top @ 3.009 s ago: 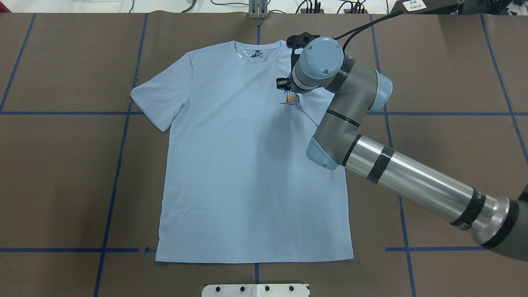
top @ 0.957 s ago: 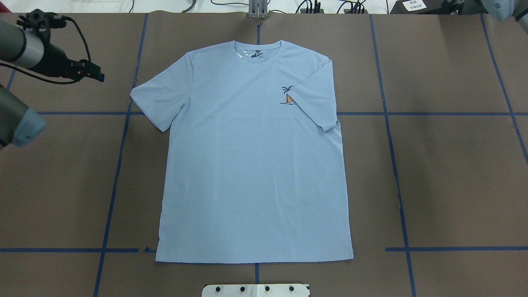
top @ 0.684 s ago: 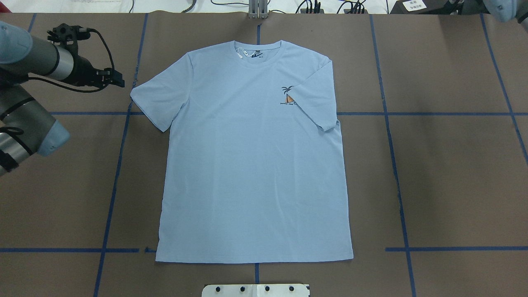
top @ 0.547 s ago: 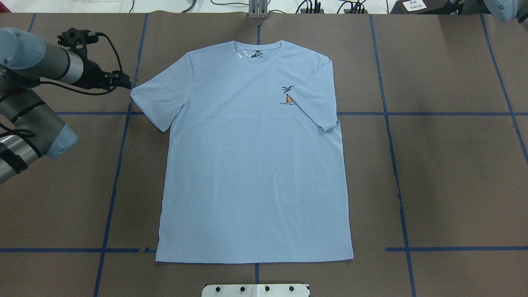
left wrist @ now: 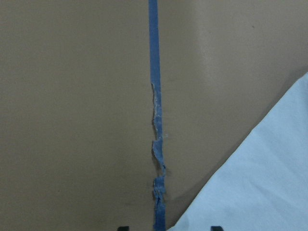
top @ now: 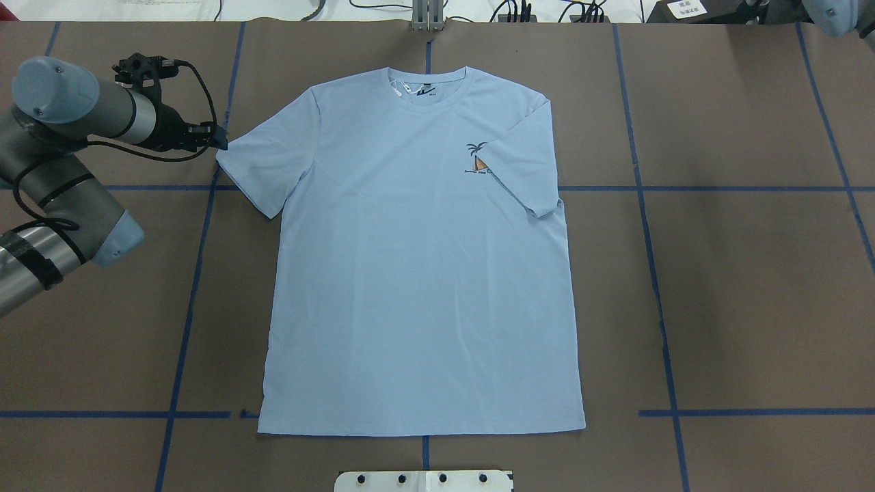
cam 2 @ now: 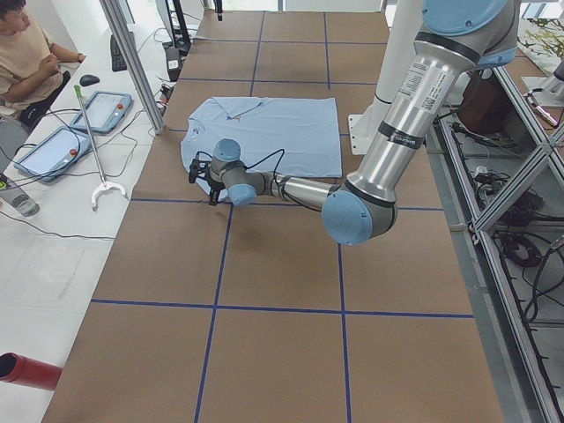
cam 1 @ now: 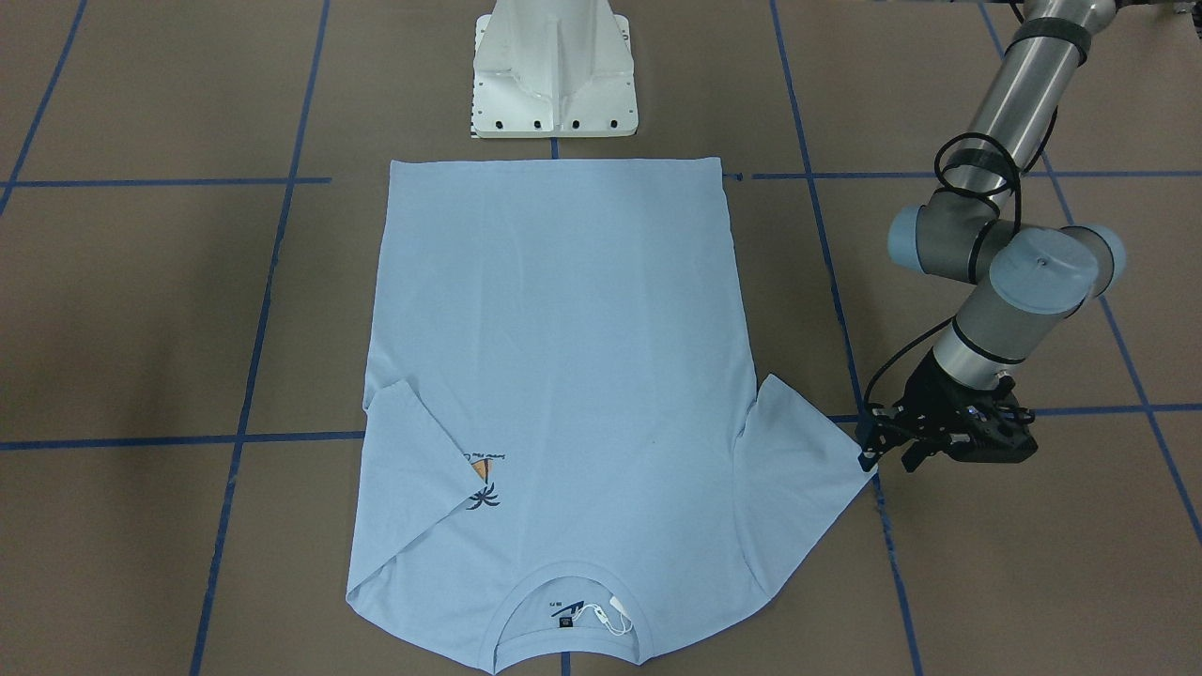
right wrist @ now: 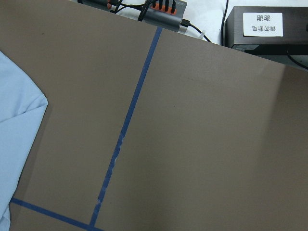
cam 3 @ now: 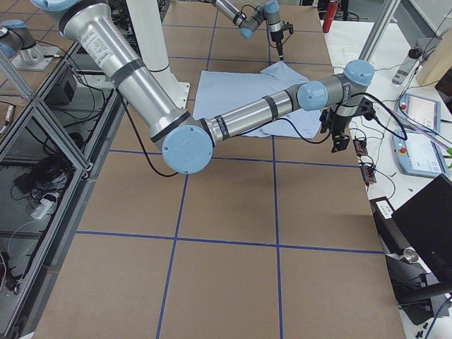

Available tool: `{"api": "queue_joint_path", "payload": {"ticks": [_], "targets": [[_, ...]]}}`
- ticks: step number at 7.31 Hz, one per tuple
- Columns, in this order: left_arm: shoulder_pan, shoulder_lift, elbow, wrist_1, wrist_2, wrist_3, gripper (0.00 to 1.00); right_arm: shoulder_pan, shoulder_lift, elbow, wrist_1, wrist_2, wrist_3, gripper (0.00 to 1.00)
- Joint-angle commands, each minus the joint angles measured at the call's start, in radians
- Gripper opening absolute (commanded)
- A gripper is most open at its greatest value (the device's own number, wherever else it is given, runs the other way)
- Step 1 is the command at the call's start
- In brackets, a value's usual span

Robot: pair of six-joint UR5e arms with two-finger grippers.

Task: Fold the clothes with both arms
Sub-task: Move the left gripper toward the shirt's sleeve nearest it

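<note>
Across brown table (top: 752,273), left pincer (top: 217,140) reached T-shirt sleeve (top: 263,164).

The T-shirt (top: 410,287) just beside the black left gripper (top: 219,139) is plain light blue, with a dark-and-orange palm-tree print (top: 478,161) and a white tag (top: 400,89). The left arm (top: 102,116) is silver-grey with light blue caps. The table (top: 752,287) under the gripper is brown, gridded by blue tape lines (top: 198,260).

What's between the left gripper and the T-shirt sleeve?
Nothing; the sleeve's tip is already between the open fingers, seen in the left wrist view.
</note>
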Motion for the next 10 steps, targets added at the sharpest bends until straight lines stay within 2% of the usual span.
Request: {"api": "queue_joint_path", "payload": {"ticks": [1, 5, 6, 7, 10], "targets": [[0.013, -0.027, 0.03, 0.001, 0.033, -0.002, 0.59, -0.001, -0.001, 0.0, 0.0, 0.0, 0.005, 1.0], [0.032, -0.024, 0.031, 0.001, 0.035, -0.005, 0.53, -0.001, -0.006, 0.0, 0.002, 0.0, 0.008, 1.0], [0.032, -0.024, 0.031, 0.001, 0.035, -0.006, 0.39, -0.001, -0.006, -0.001, 0.002, 0.0, 0.008, 1.0], [0.032, -0.024, 0.031, 0.001, 0.033, -0.005, 0.02, -0.001, -0.004, 0.0, 0.002, 0.0, 0.008, 1.0], [0.036, -0.044, 0.01, 0.025, 0.033, -0.031, 0.0, -0.001, -0.004, 0.0, 0.002, 0.0, 0.008, 1.0]]}}
